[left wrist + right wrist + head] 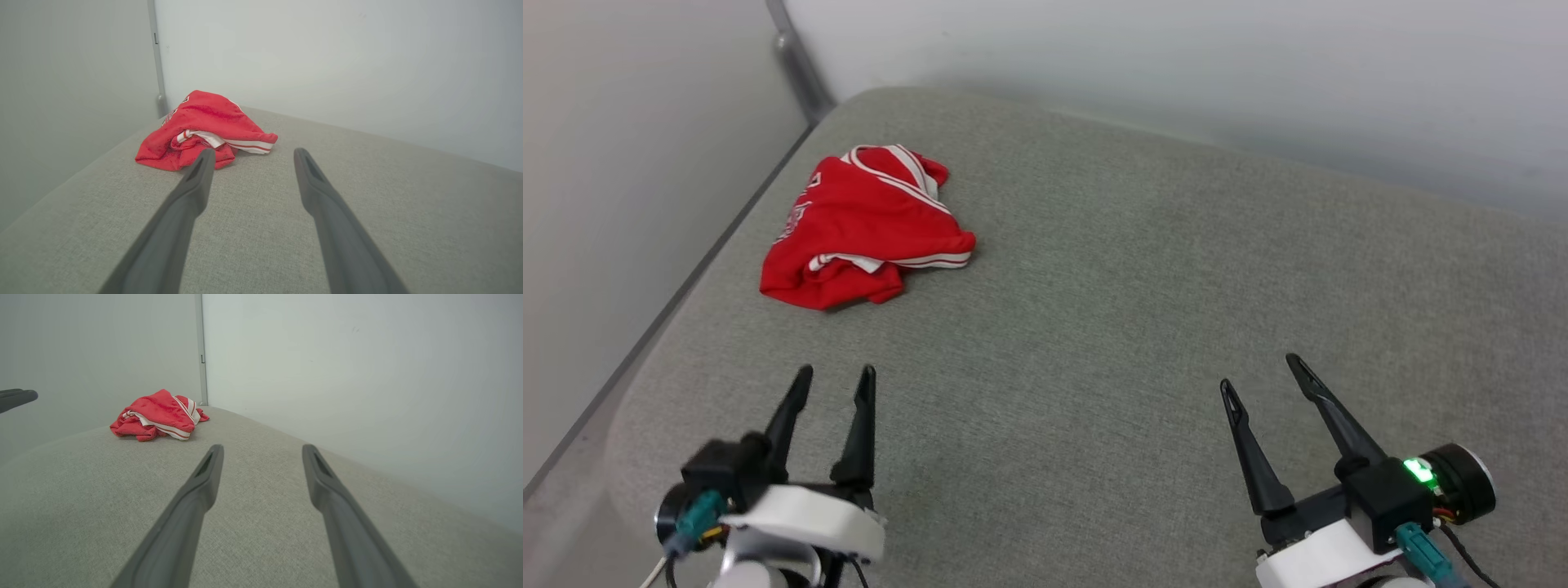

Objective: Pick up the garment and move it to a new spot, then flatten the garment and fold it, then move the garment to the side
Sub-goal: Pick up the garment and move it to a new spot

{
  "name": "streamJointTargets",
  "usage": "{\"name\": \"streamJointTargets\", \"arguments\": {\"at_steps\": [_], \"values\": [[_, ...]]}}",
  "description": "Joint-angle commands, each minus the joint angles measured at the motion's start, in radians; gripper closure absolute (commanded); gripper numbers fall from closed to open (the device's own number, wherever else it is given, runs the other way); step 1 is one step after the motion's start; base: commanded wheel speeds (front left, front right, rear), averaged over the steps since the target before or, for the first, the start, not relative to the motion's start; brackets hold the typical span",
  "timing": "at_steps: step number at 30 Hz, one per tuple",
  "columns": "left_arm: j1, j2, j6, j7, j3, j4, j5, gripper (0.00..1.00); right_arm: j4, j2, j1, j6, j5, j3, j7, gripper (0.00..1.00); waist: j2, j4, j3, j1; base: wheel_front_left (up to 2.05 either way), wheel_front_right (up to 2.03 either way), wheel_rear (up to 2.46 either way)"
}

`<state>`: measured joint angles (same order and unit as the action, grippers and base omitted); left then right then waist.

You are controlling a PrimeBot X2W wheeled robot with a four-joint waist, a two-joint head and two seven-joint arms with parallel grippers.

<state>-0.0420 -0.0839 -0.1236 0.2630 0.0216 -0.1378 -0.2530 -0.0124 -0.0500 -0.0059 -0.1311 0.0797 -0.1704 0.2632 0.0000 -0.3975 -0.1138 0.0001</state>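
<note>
- Head view: garment (866, 229) is bunched in a heap at the far-left corner of the grey woven surface (1111, 294), with some lettering visible on its left edge.
- Wrist views show its side: soft red cloth folds, white-and-red striped trim (245, 145).
- Right wrist view catches a left gripper fingertip (18, 398) at its left edge.
- Left gripper (837, 371) is released and empty, pointing at the garment without touching it.
- Right gripper (1258, 371) is released and empty, well apart from the garment.

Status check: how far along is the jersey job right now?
Done: nothing yet; the garment lies crumpled near the far left corner of the grey surface. In hand: nothing; the left gripper and right gripper are open, empty, short of it. Left: pick up, move, flatten, fold, set aside.
</note>
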Motion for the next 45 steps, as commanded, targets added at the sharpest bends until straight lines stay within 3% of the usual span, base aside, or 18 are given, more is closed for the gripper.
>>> {"name": "streamJointTargets", "arguments": {"at_steps": [1, 6, 14, 16, 20, 25, 35, 36, 37, 45], "values": [[-0.046, -0.023, -0.003, -0.008, -0.004, -0.020, -0.013, 0.00, 0.005, -0.001, -0.022, 0.001, 0.010, -0.001, 0.002, 0.00, 0.0000, 0.047, -0.055, -0.0001, 0.00, 0.00, 0.00], [-0.261, -0.146, -0.006, -0.175, 0.006, -0.139, -0.114, 0.00, 0.021, -0.010, -0.056, 0.001, 0.027, -0.012, 0.002, 0.00, 0.0000, 0.107, -0.132, -0.0001, 0.00, 0.00, 0.00], [-0.536, -0.406, -0.006, -0.596, 0.085, -0.272, -0.301, 0.00, 0.044, -0.025, -0.108, 0.001, 0.035, -0.026, 0.002, 0.00, 0.0000, 0.205, -0.242, -0.0001, 0.00, 0.00, 0.00], [-0.590, -0.450, -0.007, -0.680, 0.100, -0.300, -0.351, 0.00, 0.045, -0.026, -0.117, 0.001, 0.033, -0.023, 0.002, 0.00, 0.0000, 0.222, -0.263, -0.0001, 0.00, 0.00, 0.00], [-0.662, -0.510, -0.007, -0.832, 0.114, -0.345, -0.430, 0.00, 0.050, -0.026, -0.130, 0.001, 0.035, -0.032, 0.002, 0.00, 0.0000, 0.250, -0.301, -0.0001, 0.00, 0.00, 0.00], [-0.711, -0.553, -0.007, -0.950, 0.121, -0.393, -0.491, 0.00, 0.058, -0.028, -0.146, 0.001, 0.041, -0.038, 0.002, 0.00, 0.0000, 0.275, -0.341, -0.0001, 0.00, 0.00, 0.00], [-0.735, -0.557, -0.001, -1.036, 0.149, -0.459, -0.514, 0.00, 0.062, -0.032, -0.160, 0.001, 0.048, -0.036, 0.002, 0.00, 0.0000, 0.298, -0.386, -0.0001, 0.00, 0.00, 0.00], [-0.731, -0.552, -0.001, -1.046, 0.156, -0.467, -0.516, 0.18, 0.061, -0.031, -0.159, 0.001, 0.049, -0.036, 0.002, 0.00, 0.0000, 0.298, -0.385, -0.0001, 0.00, 0.00, 0.00], [-0.727, -0.545, -0.002, -1.049, 0.161, -0.473, -0.522, 1.00, 0.059, -0.031, -0.158, 0.001, 0.050, -0.037, 0.002, 0.00, 0.0000, 0.298, -0.382, -0.0001, 0.00, 0.00, 0.00], [-0.680, -0.515, -0.007, -0.981, 0.233, -0.410, -0.582, 1.00, 0.037, -0.026, -0.139, 0.001, 0.046, -0.040, 0.002, 0.00, 0.0000, 0.296, -0.296, -0.0001, 0.00, 0.00, 0.00]]}}
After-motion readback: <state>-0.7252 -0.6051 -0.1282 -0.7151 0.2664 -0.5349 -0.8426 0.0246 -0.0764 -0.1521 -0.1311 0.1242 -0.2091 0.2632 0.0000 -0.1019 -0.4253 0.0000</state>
